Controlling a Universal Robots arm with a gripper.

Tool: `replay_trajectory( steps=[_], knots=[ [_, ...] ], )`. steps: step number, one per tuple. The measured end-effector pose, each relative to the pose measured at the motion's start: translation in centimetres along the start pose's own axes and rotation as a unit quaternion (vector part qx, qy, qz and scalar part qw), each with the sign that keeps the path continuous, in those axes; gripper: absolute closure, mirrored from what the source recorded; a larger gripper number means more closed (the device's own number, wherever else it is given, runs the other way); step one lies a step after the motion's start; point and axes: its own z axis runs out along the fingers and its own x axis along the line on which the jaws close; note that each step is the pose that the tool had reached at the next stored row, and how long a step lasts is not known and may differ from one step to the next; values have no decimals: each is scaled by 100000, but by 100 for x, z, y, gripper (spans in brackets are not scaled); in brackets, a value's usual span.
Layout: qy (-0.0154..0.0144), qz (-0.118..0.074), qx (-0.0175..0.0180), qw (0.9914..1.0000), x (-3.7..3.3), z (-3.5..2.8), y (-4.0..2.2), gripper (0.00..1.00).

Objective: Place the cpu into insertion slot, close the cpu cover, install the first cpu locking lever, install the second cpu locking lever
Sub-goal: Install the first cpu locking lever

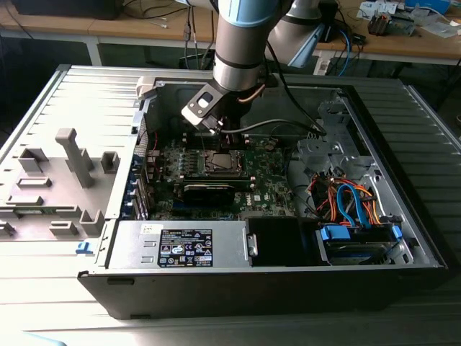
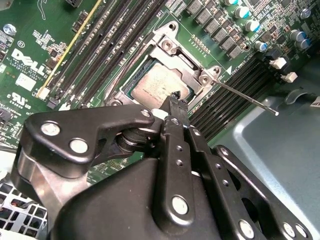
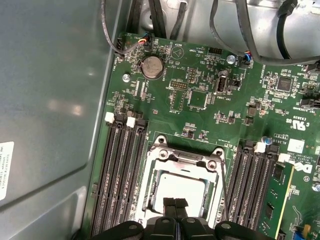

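Fingers (image 3: 169, 206) pinched narrow, empty, tips at cpu (image 2: 157, 84) edge; cover (image 3: 186, 159) frames it; lever (image 2: 241, 98) juts free.

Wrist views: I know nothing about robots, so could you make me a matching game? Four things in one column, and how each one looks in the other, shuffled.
Things:
1. cpu
2. lever
3. gripper
4. battery

Looks:
A. thin metal rod sticking out sideways
B. round and silvery
C. square and grey, framed by silvery metal
D. black, tips together at the cpu's edge

Pairs: 1-C, 2-A, 3-D, 4-B
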Motion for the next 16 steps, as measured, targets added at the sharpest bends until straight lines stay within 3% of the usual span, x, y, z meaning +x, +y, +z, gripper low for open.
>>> replay_trajectory(
  steps=[16],
  knots=[
    [-68, -1418, 113, 99990, 0, 0, 0, 89]
  ],
)
